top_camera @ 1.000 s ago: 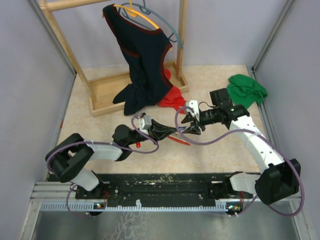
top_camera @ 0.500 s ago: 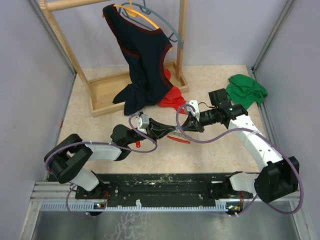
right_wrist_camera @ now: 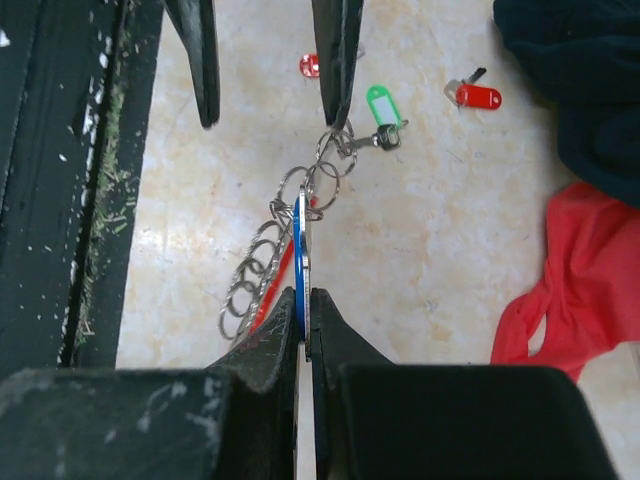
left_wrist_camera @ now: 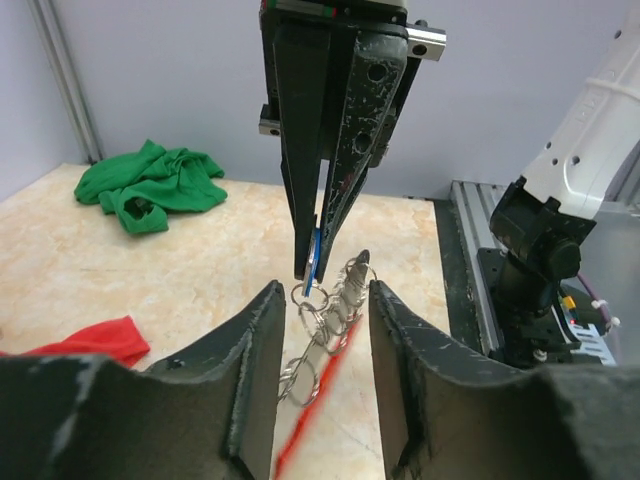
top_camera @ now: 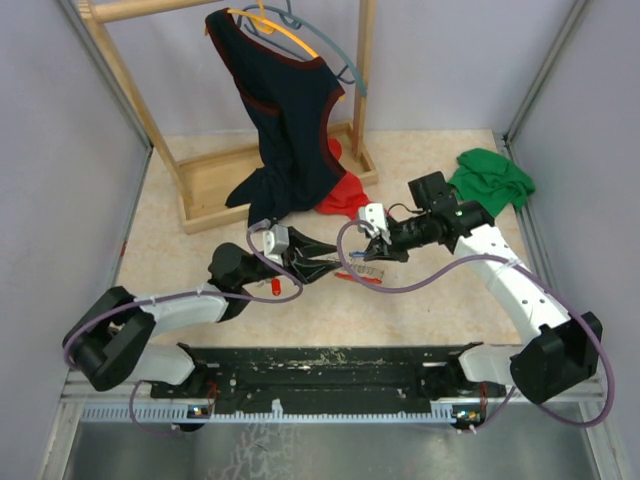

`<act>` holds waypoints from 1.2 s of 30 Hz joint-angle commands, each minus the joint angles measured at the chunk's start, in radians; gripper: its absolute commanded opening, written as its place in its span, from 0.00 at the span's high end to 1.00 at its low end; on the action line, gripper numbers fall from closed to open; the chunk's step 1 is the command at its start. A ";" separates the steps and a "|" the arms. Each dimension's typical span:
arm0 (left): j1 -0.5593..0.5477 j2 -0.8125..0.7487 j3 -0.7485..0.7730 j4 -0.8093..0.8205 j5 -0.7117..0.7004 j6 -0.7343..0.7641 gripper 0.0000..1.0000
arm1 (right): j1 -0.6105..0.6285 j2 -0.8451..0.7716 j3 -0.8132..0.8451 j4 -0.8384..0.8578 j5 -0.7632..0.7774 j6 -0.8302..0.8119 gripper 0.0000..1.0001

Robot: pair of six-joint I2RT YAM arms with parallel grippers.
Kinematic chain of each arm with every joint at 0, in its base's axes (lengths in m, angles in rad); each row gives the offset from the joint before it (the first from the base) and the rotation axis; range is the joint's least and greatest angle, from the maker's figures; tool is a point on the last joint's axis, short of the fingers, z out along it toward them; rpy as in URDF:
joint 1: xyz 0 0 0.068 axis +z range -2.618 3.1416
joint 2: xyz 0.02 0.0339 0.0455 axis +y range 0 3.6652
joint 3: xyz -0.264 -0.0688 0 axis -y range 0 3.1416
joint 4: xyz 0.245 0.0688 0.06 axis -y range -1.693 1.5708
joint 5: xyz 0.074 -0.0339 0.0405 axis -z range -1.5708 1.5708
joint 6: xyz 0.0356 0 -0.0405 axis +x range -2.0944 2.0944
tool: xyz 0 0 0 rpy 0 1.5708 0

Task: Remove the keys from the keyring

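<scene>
My right gripper [right_wrist_camera: 305, 295] is shut on a blue key [right_wrist_camera: 302, 235] and holds it edge-on above the floor. The key hangs on the keyring's chain of silvery rings [right_wrist_camera: 262, 255], with its red strip [right_wrist_camera: 278, 280] below. My left gripper [left_wrist_camera: 320, 290] is open, and the chain [left_wrist_camera: 318, 335] hangs between its fingers. The top ring touches one left fingertip [right_wrist_camera: 336, 95]. A green key [right_wrist_camera: 382, 103] and two red keys [right_wrist_camera: 478, 96] [right_wrist_camera: 310, 65] lie loose on the floor. In the top view both grippers [top_camera: 328, 262] [top_camera: 366, 250] meet mid-table above the red strip [top_camera: 356, 279].
A red cloth [right_wrist_camera: 570, 270] and a dark garment [right_wrist_camera: 580, 60] lie close behind the keys. A wooden rack [top_camera: 215, 185] with the hanging garment stands at the back left. A green cloth [top_camera: 490, 180] lies at the back right.
The left gripper has shifted left. The left arm's elbow has swung out to the left. The right gripper still holds the blue key.
</scene>
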 commanded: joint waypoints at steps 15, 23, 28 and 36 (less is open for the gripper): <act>-0.007 0.034 0.143 -0.160 0.047 0.039 0.50 | 0.174 0.119 0.297 -0.277 0.433 -0.090 1.00; -0.050 0.106 0.167 -0.087 -0.013 0.043 0.48 | 0.178 0.133 0.315 -0.283 0.427 -0.074 1.00; -0.078 0.133 0.192 -0.144 -0.056 0.096 0.51 | 0.180 0.135 0.325 -0.285 0.412 -0.068 1.00; -0.079 0.160 0.225 -0.224 -0.063 0.150 0.67 | 0.180 0.131 0.327 -0.286 0.399 -0.064 1.00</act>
